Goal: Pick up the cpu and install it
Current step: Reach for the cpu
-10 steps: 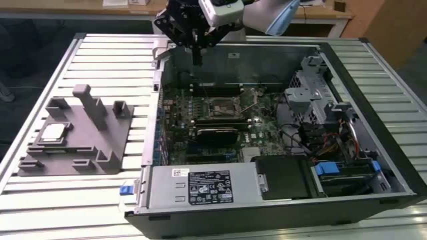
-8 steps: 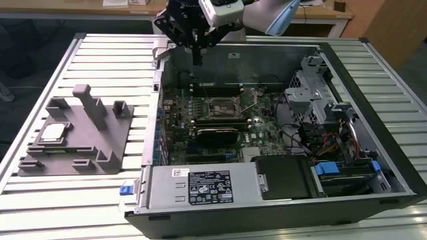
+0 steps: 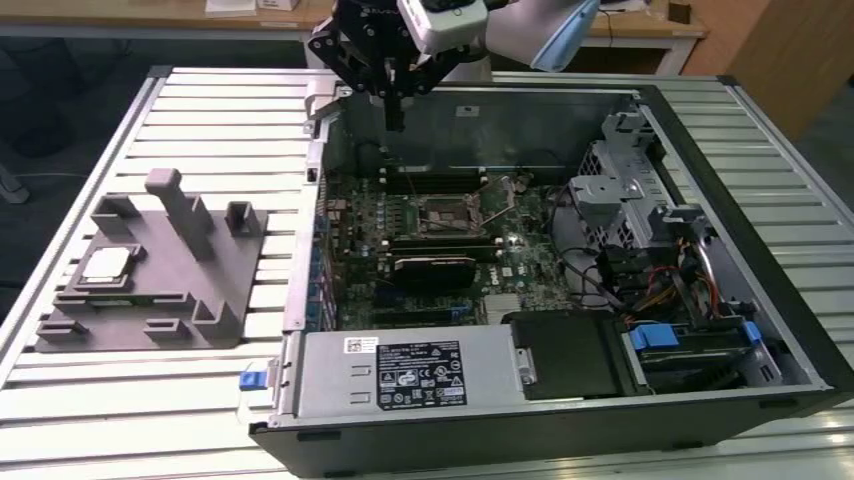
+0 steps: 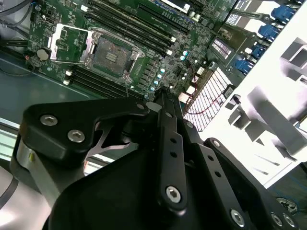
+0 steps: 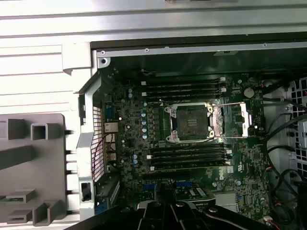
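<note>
CPU (image 3: 107,265) lies flat, silver top up, on the grey block (image 3: 200,290) at the exterior view's left, well apart from the gripper (image 3: 394,118), which hangs over the far rim of the open computer case (image 3: 534,435). Claw fingers look together, nothing between them. CPU judged light, stiff and thin, underside likely fragile; take it by opposite edges, kept level, not by the faces. Second wrist view: gripper (image 4: 160,96) linkage converges to one tip, closed and bare, above the motherboard (image 4: 41,26); socket (image 4: 112,52) empty, its retention plate (image 4: 67,40) swung open. First wrist view: socket (image 5: 192,122) bare, plate (image 5: 232,120) flipped aside, memory slots (image 5: 184,88) on either side.
</note>
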Robot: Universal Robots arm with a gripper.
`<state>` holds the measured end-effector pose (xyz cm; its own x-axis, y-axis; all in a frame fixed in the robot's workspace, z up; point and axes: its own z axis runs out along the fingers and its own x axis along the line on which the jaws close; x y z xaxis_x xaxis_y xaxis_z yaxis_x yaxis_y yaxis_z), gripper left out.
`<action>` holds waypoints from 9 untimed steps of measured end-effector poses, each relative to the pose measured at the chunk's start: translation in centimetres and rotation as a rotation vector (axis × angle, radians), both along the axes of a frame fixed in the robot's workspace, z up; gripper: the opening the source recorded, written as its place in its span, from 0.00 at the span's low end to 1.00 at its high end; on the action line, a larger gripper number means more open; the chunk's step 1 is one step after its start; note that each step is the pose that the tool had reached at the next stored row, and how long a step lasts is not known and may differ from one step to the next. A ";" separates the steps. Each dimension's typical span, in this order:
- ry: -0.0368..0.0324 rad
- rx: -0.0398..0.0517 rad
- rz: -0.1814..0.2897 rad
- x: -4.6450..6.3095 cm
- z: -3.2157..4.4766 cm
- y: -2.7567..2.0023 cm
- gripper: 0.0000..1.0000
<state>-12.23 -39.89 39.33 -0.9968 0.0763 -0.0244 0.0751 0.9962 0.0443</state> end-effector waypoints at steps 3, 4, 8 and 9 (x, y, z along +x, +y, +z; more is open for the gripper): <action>-0.0001 0.0001 0.000 -0.2 0.00 -0.01 0.11; 0.0000 0.0000 0.000 -0.3 0.00 -0.01 0.11; 0.0000 0.0000 0.000 -0.7 0.00 -0.01 0.11; 0.0000 0.0000 0.000 -0.9 0.00 -0.01 0.11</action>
<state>-13.11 -39.90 39.33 -0.9968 0.0762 -0.0244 0.0751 0.9962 0.0443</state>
